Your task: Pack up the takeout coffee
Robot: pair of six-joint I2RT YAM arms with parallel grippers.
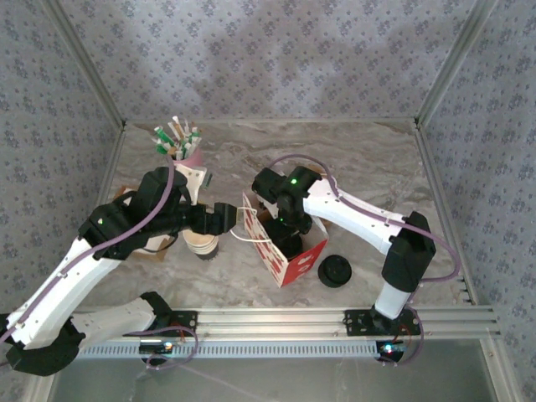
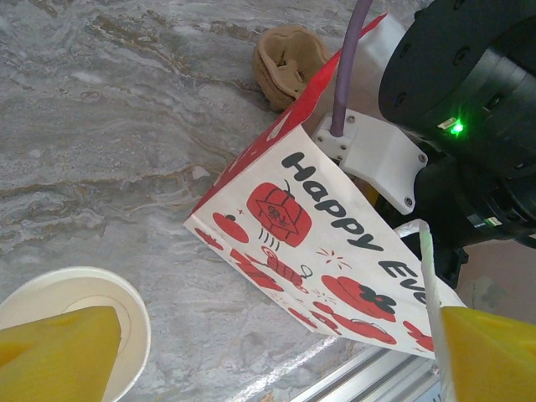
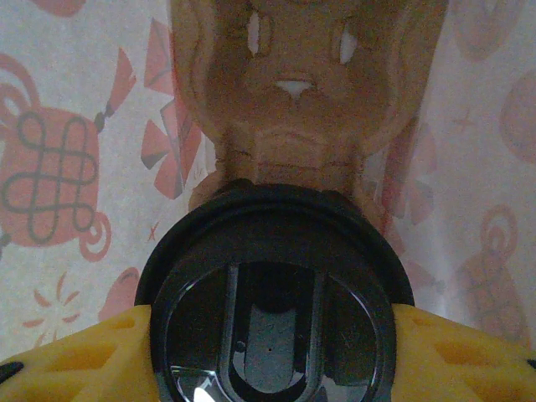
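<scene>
The takeout coffee shows in the right wrist view as its round black lid, with my right gripper shut on it, one yellow finger on each side. It sits inside the red-and-white paper bag, whose printed wall surrounds it, with a brown pulp cup carrier just beyond. From above, my right gripper reaches down into the bag's mouth. My left gripper is open beside the bag; the bag's white handle runs by one of its fingers.
An open lidless white cup stands under the left gripper, left of the bag. A loose black lid lies right of the bag. A pink cup with sachets stands at the back left. The metal rail borders the near edge.
</scene>
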